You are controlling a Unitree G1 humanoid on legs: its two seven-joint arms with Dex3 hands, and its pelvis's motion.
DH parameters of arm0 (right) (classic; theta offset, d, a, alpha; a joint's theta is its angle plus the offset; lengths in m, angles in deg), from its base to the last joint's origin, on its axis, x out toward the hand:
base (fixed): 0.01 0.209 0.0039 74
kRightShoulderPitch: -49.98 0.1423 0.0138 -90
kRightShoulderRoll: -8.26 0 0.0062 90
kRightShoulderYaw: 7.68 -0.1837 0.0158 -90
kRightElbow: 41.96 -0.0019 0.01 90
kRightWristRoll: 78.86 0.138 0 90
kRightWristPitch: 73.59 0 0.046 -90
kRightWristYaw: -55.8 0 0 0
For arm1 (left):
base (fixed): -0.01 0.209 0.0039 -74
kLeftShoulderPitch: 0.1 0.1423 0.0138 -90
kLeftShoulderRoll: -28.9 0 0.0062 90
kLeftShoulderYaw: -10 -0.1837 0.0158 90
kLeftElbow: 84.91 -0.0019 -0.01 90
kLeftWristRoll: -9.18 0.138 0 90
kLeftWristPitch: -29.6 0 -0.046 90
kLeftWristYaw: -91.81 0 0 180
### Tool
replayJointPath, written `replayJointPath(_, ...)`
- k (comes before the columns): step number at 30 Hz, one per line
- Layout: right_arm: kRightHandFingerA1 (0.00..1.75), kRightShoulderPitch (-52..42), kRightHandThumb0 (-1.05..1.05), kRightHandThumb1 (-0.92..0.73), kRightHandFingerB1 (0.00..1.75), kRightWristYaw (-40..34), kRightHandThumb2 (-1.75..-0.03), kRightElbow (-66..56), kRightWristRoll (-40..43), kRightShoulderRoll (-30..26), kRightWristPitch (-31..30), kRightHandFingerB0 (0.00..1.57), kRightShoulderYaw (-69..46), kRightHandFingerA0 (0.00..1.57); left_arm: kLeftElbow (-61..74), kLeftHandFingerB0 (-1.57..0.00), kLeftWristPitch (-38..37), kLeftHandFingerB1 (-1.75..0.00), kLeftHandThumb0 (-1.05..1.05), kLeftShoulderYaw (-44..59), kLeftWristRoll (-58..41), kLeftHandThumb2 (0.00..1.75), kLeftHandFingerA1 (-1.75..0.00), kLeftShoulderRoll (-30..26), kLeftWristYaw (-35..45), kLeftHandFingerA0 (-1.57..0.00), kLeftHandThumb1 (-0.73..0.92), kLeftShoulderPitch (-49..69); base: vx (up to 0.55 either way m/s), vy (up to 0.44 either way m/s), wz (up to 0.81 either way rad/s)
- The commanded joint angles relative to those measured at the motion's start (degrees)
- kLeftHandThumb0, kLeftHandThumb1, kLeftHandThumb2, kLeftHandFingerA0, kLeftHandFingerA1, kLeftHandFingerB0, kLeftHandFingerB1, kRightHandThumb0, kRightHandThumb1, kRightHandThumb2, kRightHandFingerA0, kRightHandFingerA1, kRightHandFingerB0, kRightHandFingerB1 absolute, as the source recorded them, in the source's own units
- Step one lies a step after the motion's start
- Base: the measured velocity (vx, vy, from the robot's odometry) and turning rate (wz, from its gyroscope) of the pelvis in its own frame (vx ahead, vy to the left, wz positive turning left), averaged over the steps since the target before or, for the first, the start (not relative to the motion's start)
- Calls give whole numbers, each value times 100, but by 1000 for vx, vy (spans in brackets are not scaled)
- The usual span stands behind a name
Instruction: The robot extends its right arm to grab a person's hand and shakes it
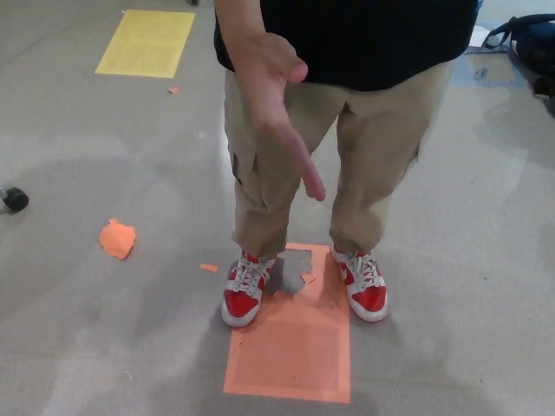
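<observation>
Floor [78,329] fills my view, grey concrete, and neither of my own hands shows anywhere in it, so I cannot tell whether their fingers are apart or together. At the far left edge of the floor sits a small black wheel [14,199]. Beyond it, toward the top left corner, lies a yellow sheet [146,42] flat on the concrete. Nearer, left of centre, a crumpled orange scrap [116,238] lies well apart from the wheel, with a tiny orange chip [208,267] between it and the person's shoes. In the middle stands the person in tan trousers [260,186] and a black top [381,39]. The person's hand [273,100] is held out toward me in front of the trousers, open, thumb up, fingers together and pointing down and forward; nothing touches it. Below, red and white shoes [245,289] stand at the far end of an orange rectangle [295,347] taped to the floor, its top edge torn. At the top right corner lies a dark bag [525,39].
</observation>
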Motion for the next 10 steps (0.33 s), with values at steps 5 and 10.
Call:
replayJointPath(5,26,51,-73,-92,24,75,-73,-31,50,-64,36,9,-4,7,41,-3,75,-32,-65,63,-57,97,-40,-104,-11,-1,68,-10,0,0,0)
replayJointPath(10,33,51,-70,-75,28,75,-110,-20,123,-45,-64,5,-76,0,19,-2,91,-32,-65,39,-26,98,-40,-101,-7,-2,69,-14,0,0,0)
